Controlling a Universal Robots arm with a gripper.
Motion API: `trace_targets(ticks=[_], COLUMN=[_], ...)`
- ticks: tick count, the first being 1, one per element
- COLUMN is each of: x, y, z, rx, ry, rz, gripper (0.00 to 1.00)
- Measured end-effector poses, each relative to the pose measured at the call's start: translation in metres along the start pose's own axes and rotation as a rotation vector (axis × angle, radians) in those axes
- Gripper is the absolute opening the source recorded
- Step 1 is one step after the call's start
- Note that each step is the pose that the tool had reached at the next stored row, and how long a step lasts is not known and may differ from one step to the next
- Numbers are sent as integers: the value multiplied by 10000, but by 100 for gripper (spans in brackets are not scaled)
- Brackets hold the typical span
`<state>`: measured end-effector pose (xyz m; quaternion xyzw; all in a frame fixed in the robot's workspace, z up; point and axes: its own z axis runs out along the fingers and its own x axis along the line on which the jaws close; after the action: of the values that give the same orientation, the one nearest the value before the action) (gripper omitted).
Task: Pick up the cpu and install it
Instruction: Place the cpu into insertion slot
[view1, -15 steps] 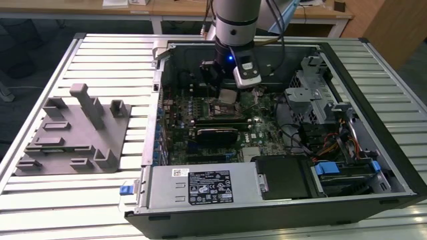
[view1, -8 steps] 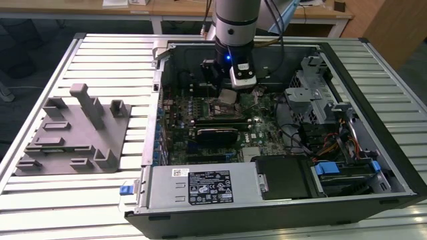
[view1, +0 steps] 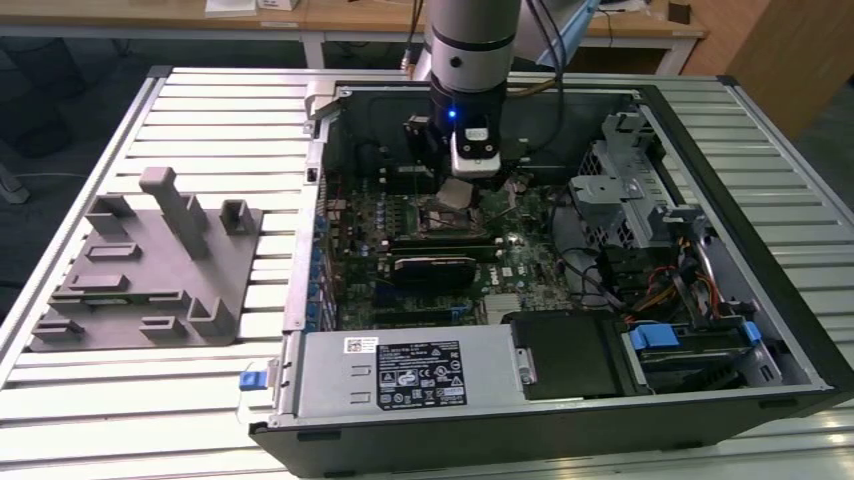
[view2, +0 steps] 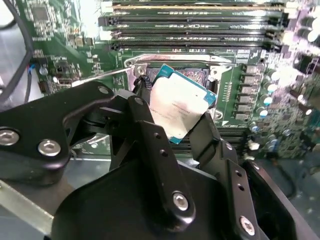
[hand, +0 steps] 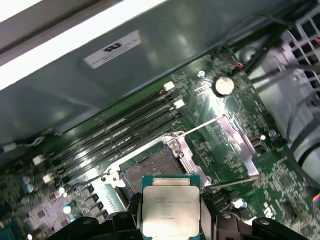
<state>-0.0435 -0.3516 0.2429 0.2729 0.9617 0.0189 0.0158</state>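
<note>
Tool (view2: 174, 111) pinching cpu (view2: 178, 104) edges, second wrist view; open socket (hand: 149, 171) close by, first wrist view.

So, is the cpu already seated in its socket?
No, in the first wrist view the cpu is gripped between the jaws, apart from the empty open socket.

The gripper (view2: 175, 110) clamps the cpu (view2: 180, 102) between its two black fingers (view2: 150, 135), the pale metal top facing the camera and the chip tilted. The open socket (view2: 192, 74) on the green motherboard (view2: 75, 50) lies just behind the cpu. Long memory slots (view2: 195, 22) run beside the socket's far edge, and its thin metal lever (view2: 100, 76) sticks out to one side.
</note>
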Motion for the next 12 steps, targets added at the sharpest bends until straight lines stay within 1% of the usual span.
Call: trace_targets(ticks=[12], x=[0], y=[-1], z=[14], rx=[43], ry=[-98], rz=[2187], gripper=[55])
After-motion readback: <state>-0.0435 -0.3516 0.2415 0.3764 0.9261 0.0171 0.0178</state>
